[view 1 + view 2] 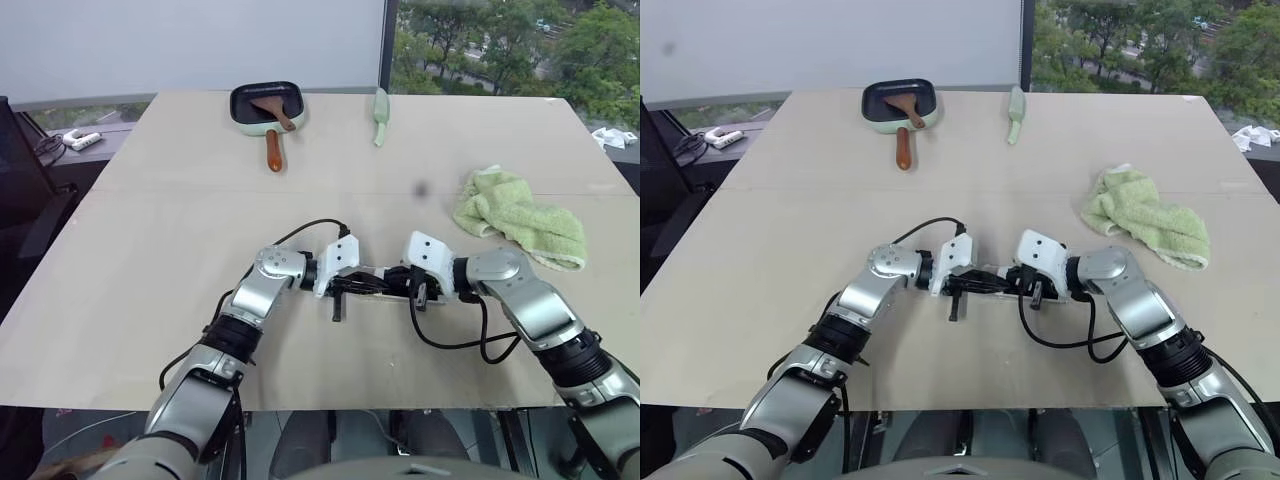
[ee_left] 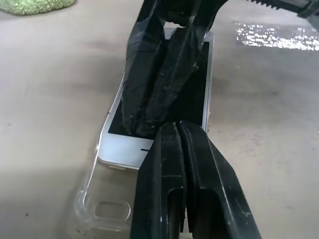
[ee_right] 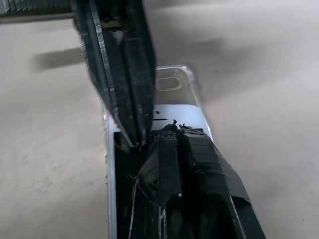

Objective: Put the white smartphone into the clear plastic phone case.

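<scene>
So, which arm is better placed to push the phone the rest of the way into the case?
Probably the right. The right gripper, shut, rests on the white smartphone, whose end has not reached the uncovered camera-hole end of the clear plastic phone case. The left gripper arrives from that uncovered end, so it would push the wrong way.

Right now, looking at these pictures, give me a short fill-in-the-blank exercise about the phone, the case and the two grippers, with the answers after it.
1. The white smartphone lies partly inside the clear plastic phone case, with its black screen facing ____.
2. The left gripper and the right gripper both have their fingers ____.
3. The case end with the camera cutout is still ____ by the phone.
4. The crumpled cloth on the table is ____ in colour.

Missing words: up; shut; uncovered; green
</scene>
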`<state>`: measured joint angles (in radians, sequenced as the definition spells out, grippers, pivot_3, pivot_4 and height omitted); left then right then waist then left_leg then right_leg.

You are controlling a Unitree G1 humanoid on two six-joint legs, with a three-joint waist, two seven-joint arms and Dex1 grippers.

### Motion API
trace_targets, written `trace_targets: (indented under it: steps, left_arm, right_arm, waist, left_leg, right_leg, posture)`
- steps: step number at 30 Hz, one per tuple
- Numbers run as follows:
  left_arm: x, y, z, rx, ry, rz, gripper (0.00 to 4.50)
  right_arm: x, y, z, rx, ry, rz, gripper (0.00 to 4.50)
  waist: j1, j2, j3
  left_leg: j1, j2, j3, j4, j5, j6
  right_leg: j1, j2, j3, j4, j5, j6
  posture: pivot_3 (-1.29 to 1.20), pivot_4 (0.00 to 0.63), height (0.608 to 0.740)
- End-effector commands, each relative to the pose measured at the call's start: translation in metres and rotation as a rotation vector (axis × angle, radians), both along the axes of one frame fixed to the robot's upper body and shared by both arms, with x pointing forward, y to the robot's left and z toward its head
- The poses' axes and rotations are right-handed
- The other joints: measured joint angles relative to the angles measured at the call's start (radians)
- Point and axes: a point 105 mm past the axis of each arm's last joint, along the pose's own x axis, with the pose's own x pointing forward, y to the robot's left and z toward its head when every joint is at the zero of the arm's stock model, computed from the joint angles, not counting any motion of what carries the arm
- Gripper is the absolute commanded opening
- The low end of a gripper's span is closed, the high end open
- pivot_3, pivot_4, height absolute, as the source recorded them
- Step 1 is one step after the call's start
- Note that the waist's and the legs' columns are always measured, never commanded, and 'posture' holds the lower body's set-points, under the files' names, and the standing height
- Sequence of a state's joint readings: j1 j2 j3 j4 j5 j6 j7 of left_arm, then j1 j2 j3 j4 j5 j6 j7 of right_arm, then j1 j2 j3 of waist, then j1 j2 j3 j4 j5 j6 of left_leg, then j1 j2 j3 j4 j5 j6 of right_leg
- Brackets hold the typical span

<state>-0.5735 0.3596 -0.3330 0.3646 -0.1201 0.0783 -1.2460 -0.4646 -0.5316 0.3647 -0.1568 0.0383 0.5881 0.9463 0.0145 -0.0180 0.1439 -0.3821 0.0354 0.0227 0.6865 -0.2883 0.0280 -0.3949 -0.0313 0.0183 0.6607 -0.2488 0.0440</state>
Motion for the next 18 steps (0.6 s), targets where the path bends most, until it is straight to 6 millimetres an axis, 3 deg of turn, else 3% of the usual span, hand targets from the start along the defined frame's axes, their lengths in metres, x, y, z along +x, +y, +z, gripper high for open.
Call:
trace_targets:
  steps: [1,8,18]
  left_arm:
    - [-0.006,-0.005,-0.006,-0.008,0.038,-0.022,0.07]
    - [-0.010,-0.007,0.001,-0.063,0.042,-0.056,0.07]
    - [-0.010,-0.004,-0.011,0.003,0.025,-0.064,0.07]
  right_arm:
    - [-0.001,-0.012,-0.015,-0.041,0.059,-0.051,0.00]
    - [-0.002,-0.012,-0.017,-0.045,0.060,-0.056,0.00]
    - [0.001,-0.012,-0.016,-0.048,0.049,-0.063,0.00]
  waist:
    - [0.000,0.000,0.000]
    - [-0.002,0.000,0.000]
    - [-0.002,0.000,0.000]
  left_leg:
    - [0.000,0.000,0.000,0.000,0.000,0.000]
    - [-0.001,0.000,0.000,-0.001,0.000,0.000]
    - [-0.001,0.000,0.000,-0.002,0.000,0.000]
  right_leg:
    - [0.000,0.000,0.000,0.000,0.000,0.000]
    - [-0.001,0.000,0.000,-0.001,0.000,0.000]
    - [-0.001,0.000,0.000,-0.002,0.000,0.000]
  posture:
    - [0.00,0.150,0.740]
    - [0.00,0.150,0.740]
    - [0.00,0.150,0.740]
